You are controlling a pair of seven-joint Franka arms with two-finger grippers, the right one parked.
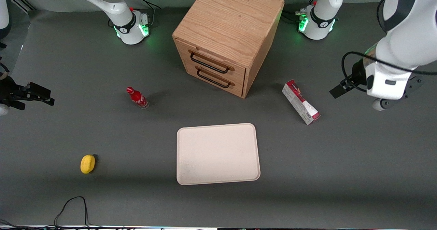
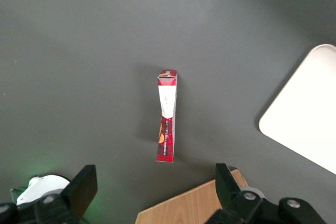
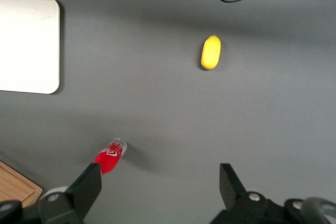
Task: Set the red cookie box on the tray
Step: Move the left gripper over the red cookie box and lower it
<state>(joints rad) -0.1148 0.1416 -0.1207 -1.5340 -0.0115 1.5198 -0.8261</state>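
The gripper (image 2: 152,192) has its fingers (image 2: 84,187) spread wide and holds nothing, high above the red cookie box (image 1: 300,102). The box lies flat on the table (image 1: 341,161), near the tray (image 1: 217,153) but apart, beside the wooden cabinet (image 1: 227,35).

The tray (image 1: 217,153) lies flat on the table (image 1: 341,175), nearer the front camera than the cabinet (image 1: 228,35), whose drawers face it. The red cookie box (image 1: 300,102) lies on the table toward the working arm's end, apart from the tray and just beside the cabinet. The gripper (image 2: 152,195) hangs above the box, fingers spread wide, holding nothing. Toward the parked arm's end stands a bottle (image 1: 137,97), and a lemon (image 1: 87,164) lies nearer the camera.
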